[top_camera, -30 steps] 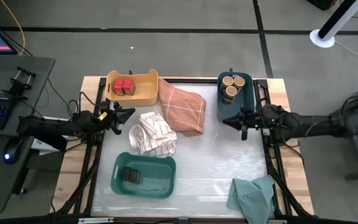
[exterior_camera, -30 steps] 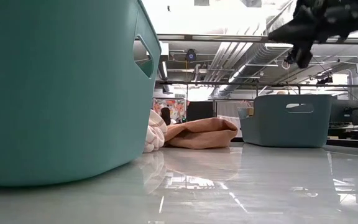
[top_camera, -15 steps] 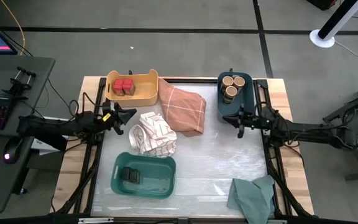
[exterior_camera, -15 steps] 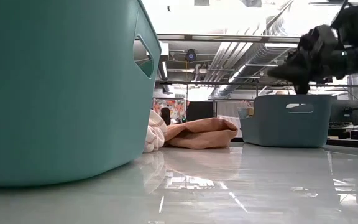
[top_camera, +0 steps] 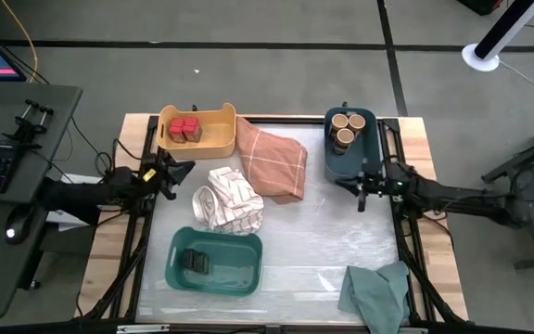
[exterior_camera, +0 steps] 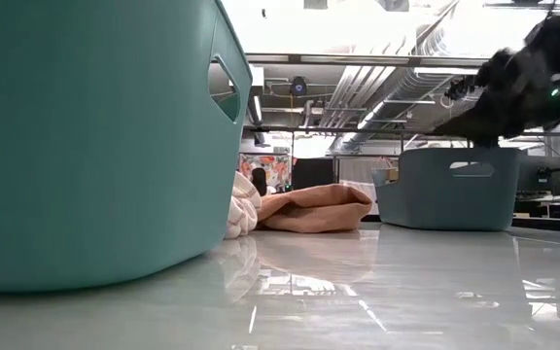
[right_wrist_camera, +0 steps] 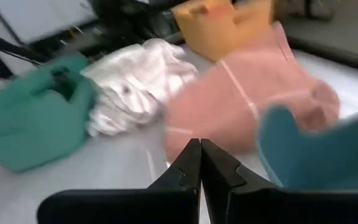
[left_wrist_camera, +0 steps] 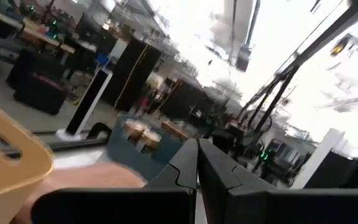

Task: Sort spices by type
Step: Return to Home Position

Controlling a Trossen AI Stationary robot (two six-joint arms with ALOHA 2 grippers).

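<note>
Two red-topped boxes (top_camera: 185, 129) sit in the yellow bin (top_camera: 222, 137) at the far left. Three tan-topped jars (top_camera: 345, 127) stand in the dark blue bin (top_camera: 363, 148) at the far right, and they also show in the left wrist view (left_wrist_camera: 140, 132). A black block (top_camera: 197, 263) lies in the teal bin (top_camera: 241, 245) near the front. My left gripper (top_camera: 187, 168) (left_wrist_camera: 197, 144) hangs shut just near-left of the yellow bin. My right gripper (top_camera: 358, 189) (right_wrist_camera: 200, 144) hovers shut just in front of the blue bin. Neither holds anything.
A striped white cloth (top_camera: 228, 198) and an orange cloth (top_camera: 274, 160) lie bunched in the table's middle, between the bins. A green cloth (top_camera: 378, 289) lies at the near right corner. Bare glossy tabletop (top_camera: 313, 232) stretches between the teal bin and the right arm.
My right arm has come down lower over the table, its shut gripper staying just in front of the blue bin. My left gripper has drawn back a little toward the table's left edge. Nothing on the table has moved.
</note>
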